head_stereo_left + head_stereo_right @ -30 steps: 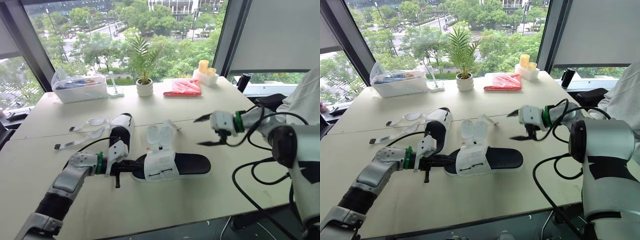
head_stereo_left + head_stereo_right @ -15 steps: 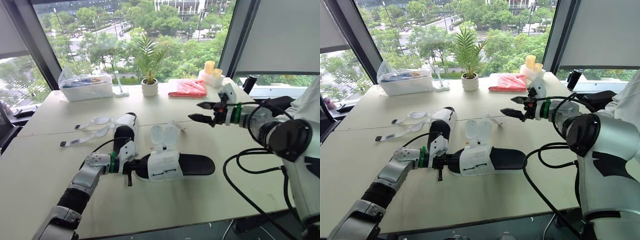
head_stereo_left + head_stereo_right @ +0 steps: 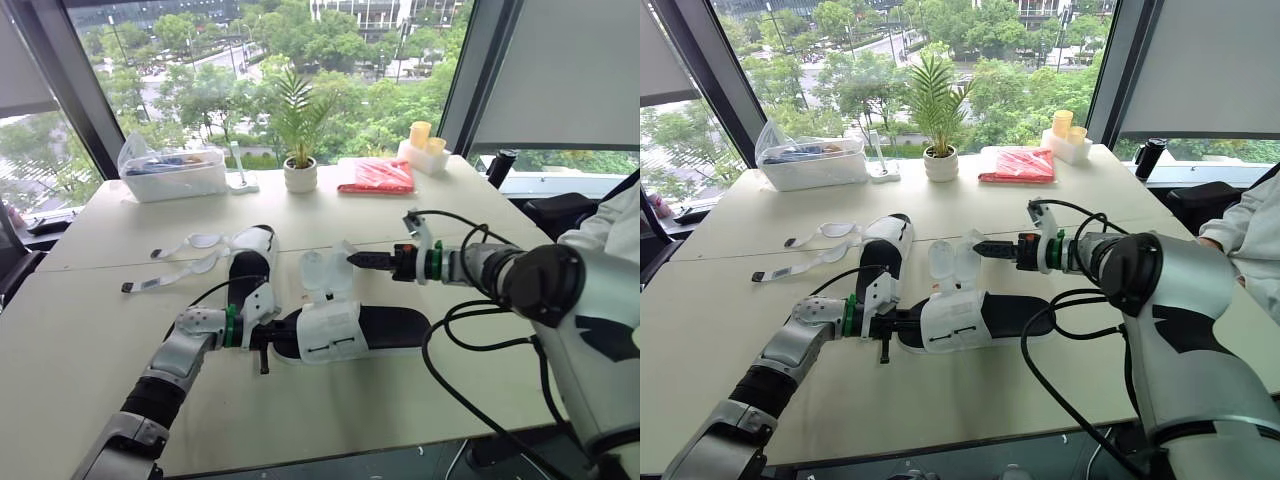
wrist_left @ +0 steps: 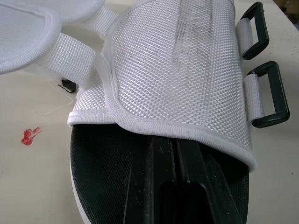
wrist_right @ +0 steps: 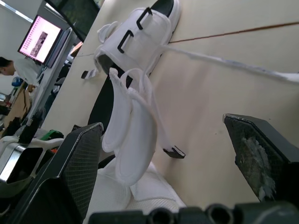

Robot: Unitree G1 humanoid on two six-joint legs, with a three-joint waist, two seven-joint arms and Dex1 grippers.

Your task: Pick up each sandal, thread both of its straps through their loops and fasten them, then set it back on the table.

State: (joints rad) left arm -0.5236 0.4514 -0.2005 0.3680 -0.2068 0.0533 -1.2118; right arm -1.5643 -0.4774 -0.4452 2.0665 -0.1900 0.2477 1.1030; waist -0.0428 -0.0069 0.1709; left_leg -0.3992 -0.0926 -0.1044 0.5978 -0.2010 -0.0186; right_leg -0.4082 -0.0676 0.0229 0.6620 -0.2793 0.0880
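On the flat pale table [image 3: 90,330] lies a black-soled sandal [image 3: 345,330] with a bumpy white woven top; the other sandal [image 3: 245,268] lies just behind it. Left claw [image 3: 268,338] is clamped on the first sandal's toe end. Right claw [image 3: 353,259], fingers apart, has come down beside its soft rounded straps [image 3: 325,270], which stand up.

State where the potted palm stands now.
Head views: the potted palm stands at the table's far edge, between the clear plastic box on the robot's left and the red packet on its right.
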